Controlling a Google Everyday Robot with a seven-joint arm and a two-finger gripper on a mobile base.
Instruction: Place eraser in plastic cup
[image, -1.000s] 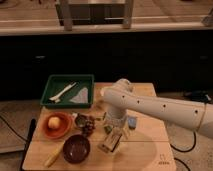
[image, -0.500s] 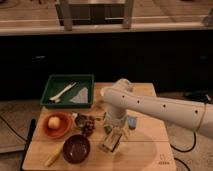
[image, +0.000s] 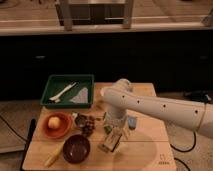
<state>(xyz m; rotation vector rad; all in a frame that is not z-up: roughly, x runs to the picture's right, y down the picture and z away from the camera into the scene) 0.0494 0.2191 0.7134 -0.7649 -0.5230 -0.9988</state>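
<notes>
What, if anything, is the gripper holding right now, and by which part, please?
It cannot be told. The gripper points down over the wooden table, right of the maroon bowl, but any hold is too unclear to make out.

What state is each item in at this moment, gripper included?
gripper: low over the board's front middle, pointing down.
plastic cup: upright behind the gripper, partly hidden by the arm.
green tray: holds a white utensil.
orange bowl: holds a yellowish round item.
maroon bowl: upright, looks empty.
</notes>
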